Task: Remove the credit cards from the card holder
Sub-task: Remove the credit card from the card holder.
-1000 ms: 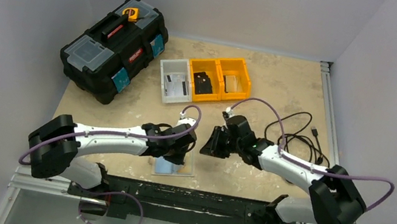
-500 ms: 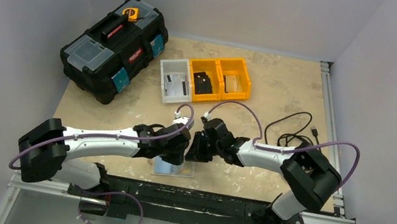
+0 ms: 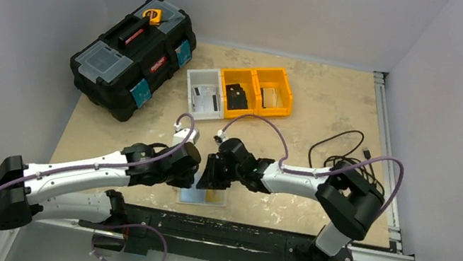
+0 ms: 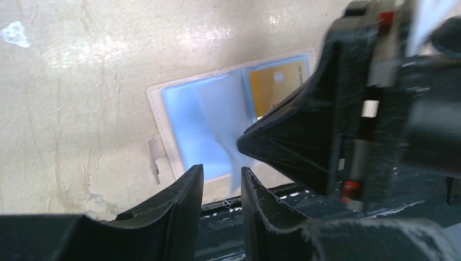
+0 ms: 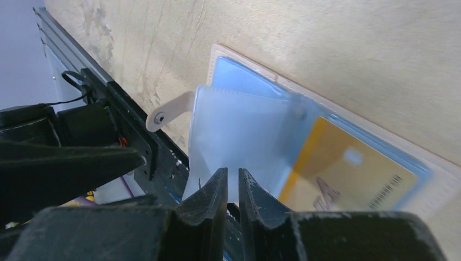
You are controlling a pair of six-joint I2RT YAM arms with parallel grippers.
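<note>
The card holder (image 3: 204, 197) lies open on the table near the front edge, pale rim with blue clear pockets; it also shows in the left wrist view (image 4: 198, 122) and the right wrist view (image 5: 239, 76). A gold credit card (image 4: 276, 87) sits in its right pocket (image 5: 348, 174). My right gripper (image 5: 232, 173) is shut on a clear inner leaf (image 5: 239, 130) of the holder and lifts it; its tip shows in the left wrist view (image 4: 244, 144) and over the holder from above (image 3: 207, 181). My left gripper (image 4: 222, 171) is open a little, empty, above the holder's left end.
A black toolbox (image 3: 132, 56) stands at the back left. A grey bin (image 3: 204, 93) and two yellow bins (image 3: 256, 90) with small parts stand behind. A black cable (image 3: 343, 154) lies at the right. The black mounting rail (image 3: 211, 231) runs just in front of the holder.
The right gripper has moved left and down onto the holder and taken the clear leaf. The left gripper has drawn back to the left, off the holder's middle.
</note>
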